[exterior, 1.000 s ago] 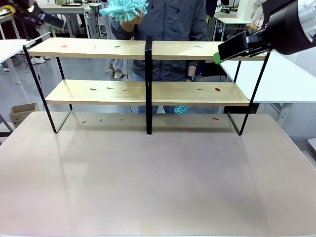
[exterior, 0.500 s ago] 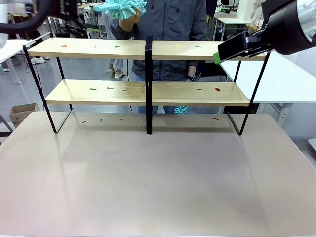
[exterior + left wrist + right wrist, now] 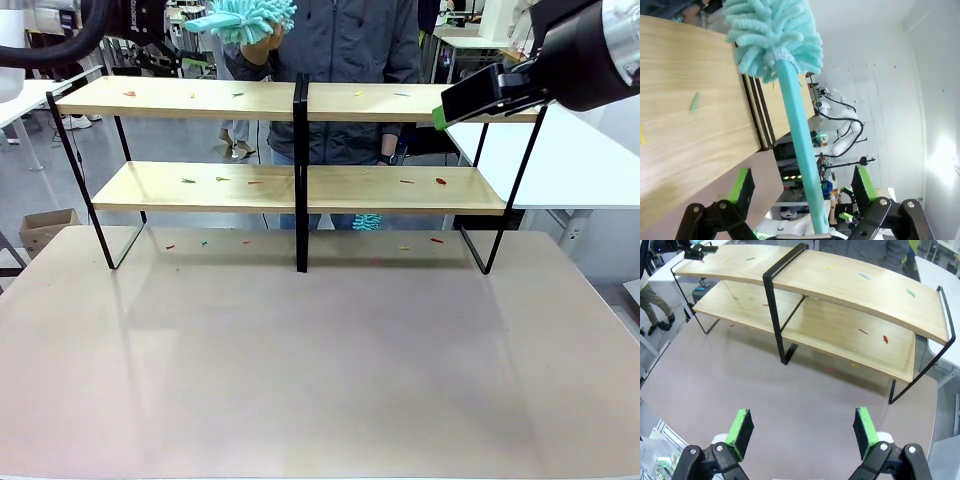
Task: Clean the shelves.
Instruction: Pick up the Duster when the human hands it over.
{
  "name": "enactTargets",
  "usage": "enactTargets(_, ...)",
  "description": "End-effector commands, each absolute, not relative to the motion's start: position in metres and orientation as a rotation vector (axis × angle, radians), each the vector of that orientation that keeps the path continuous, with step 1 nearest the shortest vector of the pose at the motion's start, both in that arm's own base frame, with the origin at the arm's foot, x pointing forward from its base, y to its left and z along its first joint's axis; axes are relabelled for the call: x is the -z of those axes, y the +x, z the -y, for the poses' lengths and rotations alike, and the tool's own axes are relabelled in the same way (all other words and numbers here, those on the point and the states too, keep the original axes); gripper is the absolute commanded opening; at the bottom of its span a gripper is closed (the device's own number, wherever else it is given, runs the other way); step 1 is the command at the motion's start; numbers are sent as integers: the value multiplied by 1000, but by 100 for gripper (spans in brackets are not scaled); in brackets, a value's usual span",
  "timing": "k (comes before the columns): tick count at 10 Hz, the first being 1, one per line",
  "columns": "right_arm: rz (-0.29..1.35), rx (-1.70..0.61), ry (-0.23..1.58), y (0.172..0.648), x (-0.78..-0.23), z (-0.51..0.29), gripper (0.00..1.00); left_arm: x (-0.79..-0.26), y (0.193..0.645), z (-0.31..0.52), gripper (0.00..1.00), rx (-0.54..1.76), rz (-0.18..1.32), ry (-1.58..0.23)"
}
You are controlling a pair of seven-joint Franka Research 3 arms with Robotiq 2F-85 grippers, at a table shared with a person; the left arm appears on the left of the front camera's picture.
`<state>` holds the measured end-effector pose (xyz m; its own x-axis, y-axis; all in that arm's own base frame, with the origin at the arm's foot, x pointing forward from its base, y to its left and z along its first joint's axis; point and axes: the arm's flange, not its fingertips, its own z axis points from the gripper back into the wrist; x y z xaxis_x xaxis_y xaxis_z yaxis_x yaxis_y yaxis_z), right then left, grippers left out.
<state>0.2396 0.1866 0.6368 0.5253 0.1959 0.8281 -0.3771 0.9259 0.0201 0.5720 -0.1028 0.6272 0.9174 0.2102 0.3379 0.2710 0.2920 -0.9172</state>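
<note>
1. The left gripper [image 3: 802,182] is hovering above the left end of the shelves [image 3: 180,98]. Its jaws are standing fully apart, one on each side of the duster's handle [image 3: 797,140]. Neither pad is touching the handle, so it is not gripping anything yet.
2. A person's hand [image 3: 265,38] is holding the teal duster [image 3: 250,15] up behind the shelves, above the top board and left of the central upright. In the left wrist view its fluffy head [image 3: 772,35] is pointing away from the gripper, over the top board.
3. The duster is probably going to feel light. The head is looking soft and floppy, the handle stiff, smooth and perhaps slippery. The best hold is likely the bare handle well short of the head, squeezed firmly so it is not twisting while sweeping.
4. The shelves are standing at the far side of the table [image 3: 320,380], with small coloured scraps [image 3: 441,181] lying on both boards and on the table under them. The thin frame is looking light, so hard strokes are risking a shove or a tip. The scraps are likely to scatter easily.
5. The right gripper [image 3: 801,432] is hanging in front of the top board's right end. Its jaws are spread wide and it is holding nothing.
</note>
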Motion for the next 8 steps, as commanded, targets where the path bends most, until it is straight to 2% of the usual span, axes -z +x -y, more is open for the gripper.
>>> enactTargets(1,960,-346,205,240,-637,-186,100,-628,581,105,100,-4,496,-1343)
enactTargets(3,960,-346,205,240,-637,-186,100,-624,587,100,100,-51,573,-1391)
enactTargets(7,960,-346,205,240,-637,-186,100,-619,592,102,100,-49,526,-1391)
enactTargets(8,960,-346,205,240,-637,-186,100,-617,594,104,90,-46,513,-1382)
